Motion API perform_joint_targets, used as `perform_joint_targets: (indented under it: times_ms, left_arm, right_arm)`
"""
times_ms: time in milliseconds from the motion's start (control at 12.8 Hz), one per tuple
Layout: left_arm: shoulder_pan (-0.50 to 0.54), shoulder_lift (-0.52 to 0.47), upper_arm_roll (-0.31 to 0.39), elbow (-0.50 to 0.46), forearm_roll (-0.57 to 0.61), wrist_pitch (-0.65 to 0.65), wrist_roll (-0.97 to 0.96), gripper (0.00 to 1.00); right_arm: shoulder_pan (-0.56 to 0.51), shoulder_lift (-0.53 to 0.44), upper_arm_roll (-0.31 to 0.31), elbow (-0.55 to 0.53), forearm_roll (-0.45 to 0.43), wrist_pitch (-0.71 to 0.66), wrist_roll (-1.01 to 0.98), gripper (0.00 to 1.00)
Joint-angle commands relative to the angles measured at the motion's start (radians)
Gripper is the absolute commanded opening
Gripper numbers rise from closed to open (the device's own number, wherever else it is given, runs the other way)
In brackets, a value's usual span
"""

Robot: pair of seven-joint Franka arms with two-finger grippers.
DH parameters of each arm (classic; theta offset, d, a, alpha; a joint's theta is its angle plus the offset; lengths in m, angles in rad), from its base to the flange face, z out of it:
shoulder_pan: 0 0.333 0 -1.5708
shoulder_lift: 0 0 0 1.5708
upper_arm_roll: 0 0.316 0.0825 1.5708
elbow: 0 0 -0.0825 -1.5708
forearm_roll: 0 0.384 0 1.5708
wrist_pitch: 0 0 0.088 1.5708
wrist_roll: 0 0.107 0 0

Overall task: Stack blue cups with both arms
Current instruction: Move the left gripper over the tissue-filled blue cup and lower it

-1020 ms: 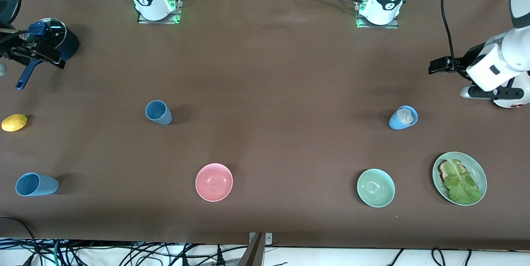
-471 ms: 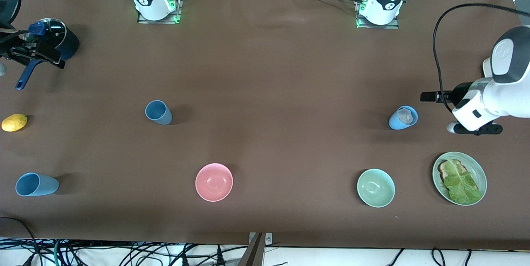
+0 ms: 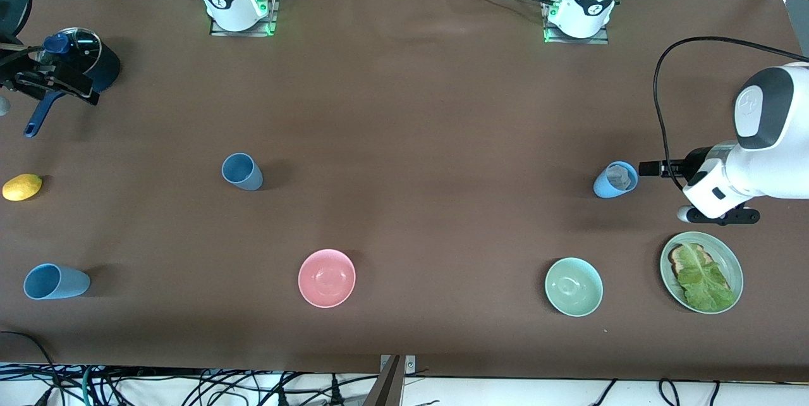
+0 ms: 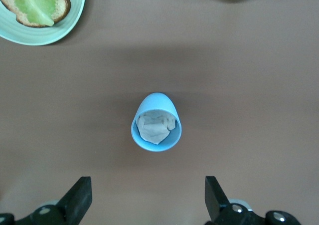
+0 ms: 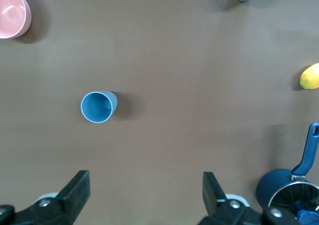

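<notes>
Front view: three blue cups, none stacked yet, so we judge this the approach to the first grasp.

- The filled cup (image 3: 615, 179) sits toward the left arm's end of the surface (image 3: 404, 109).
- The empty cup (image 3: 241, 171) sits toward the right arm's end.
- The third cup (image 3: 55, 281) is nearer the front camera, at the right arm's end.
- The left gripper (image 3: 641, 169) hangs just beside the filled cup, jaws wide open and holding nothing.
- The right gripper (image 3: 63, 82) is over the dark blue pot (image 3: 95, 61), jaws open and empty too; that arm waits.
- The lemon (image 3: 22, 186), pink bowl (image 3: 327, 277), mint bowl (image 3: 573, 286) and plate (image 3: 733, 260) are not our concern.

Left wrist view: the left gripper (image 4: 147, 197) is lined up on the filled cup (image 4: 156, 122), which lies centred between the jaws but apart from them.

- The cup is matte light blue plastic, tapered, with a round thin rim.
- A crumpled grey-white wad (image 4: 155, 126) fills its mouth, so nothing nests in it.
- We judge it should go on top as the inner cup, or be emptied first.
- The grip should be on the outer wall below the rim, square-on, since a tapered wall can slip upward.

Right wrist view: the right gripper (image 5: 145, 192) is well apart from the empty cup (image 5: 98, 107).

- This cup is a smooth, dustier blue and hollow, so we judge it a good base.
- It lies off-centre from the jaws, so centre over it before descending.
</notes>
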Motion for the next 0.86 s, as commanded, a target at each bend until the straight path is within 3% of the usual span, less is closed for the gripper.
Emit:
perform_joint_targets:
  times_ms: [0,235,784]
  left_arm:
    - [0.004,-0.057,-0.001,-0.117,0.024,0.120,0.041,1.00]
    - [-0.002,-0.186,0.022,-0.395,0.041,0.382,0.055,1.00]
    - [0.059,-0.231,0.026,-0.744,0.032,0.844,0.156,1.00]
  right_arm:
    - [-0.007,-0.018,0.004,-0.008,-0.013,-0.009,-0.012,1.00]
    - [-0.007,-0.018,0.004,-0.008,-0.013,-0.009,-0.012,1.00]
    - [-0.007,-0.018,0.003,-0.008,-0.013,-0.011,-0.012,1.00]
